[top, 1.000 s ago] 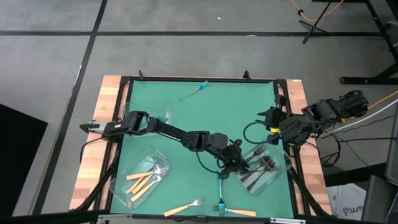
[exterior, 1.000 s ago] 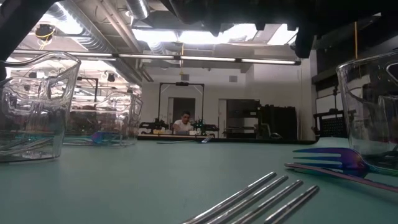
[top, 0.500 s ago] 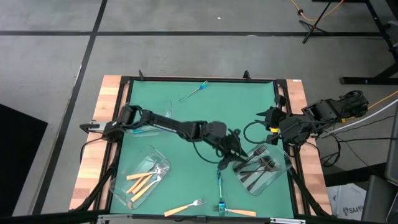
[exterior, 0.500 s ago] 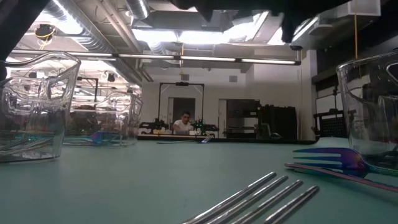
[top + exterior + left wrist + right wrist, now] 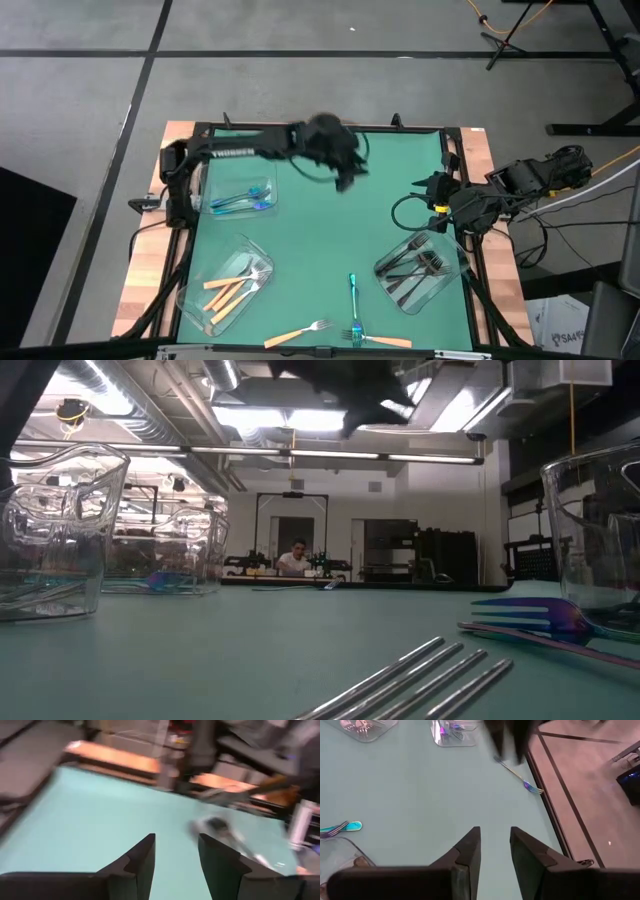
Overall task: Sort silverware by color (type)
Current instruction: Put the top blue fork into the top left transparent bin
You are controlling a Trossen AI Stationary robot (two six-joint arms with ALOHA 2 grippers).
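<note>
Seen from the high view, the green mat (image 5: 320, 250) is the landmark. The left gripper (image 5: 345, 172) hangs blurred above the far half of the mat and carries nothing. The right gripper (image 5: 432, 190) waits at the right edge of the mat. Blue forks (image 5: 240, 200) lie in a clear tray (image 5: 262, 188) at the far left of the mat, orange forks (image 5: 228, 292) in a tray (image 5: 200, 312) at the near left, dark forks (image 5: 415, 268) in a tray (image 5: 392, 298) at the near right. Loose on the mat are a blue fork (image 5: 311, 147) at the far edge, another blue fork (image 5: 353, 296) near the middle of the near side, and two orange forks (image 5: 298, 333) at the near edge.

From the low view, silver tines (image 5: 420, 675) lie flat on the mat (image 5: 250, 650); they look thin, stiff and smooth.

Through the left wrist view, the two dark fingers (image 5: 137, 865) stand apart with nothing between them.

Through the right wrist view, the fingers (image 5: 467, 855) are parted a little, empty, above the mat (image 5: 410, 795), with a loose blue fork (image 5: 520, 779) at its edge.

Such forks are probably light and rigid, slippery on the metal. The handle's middle seems the best place to pinch, across its narrow width.
</note>
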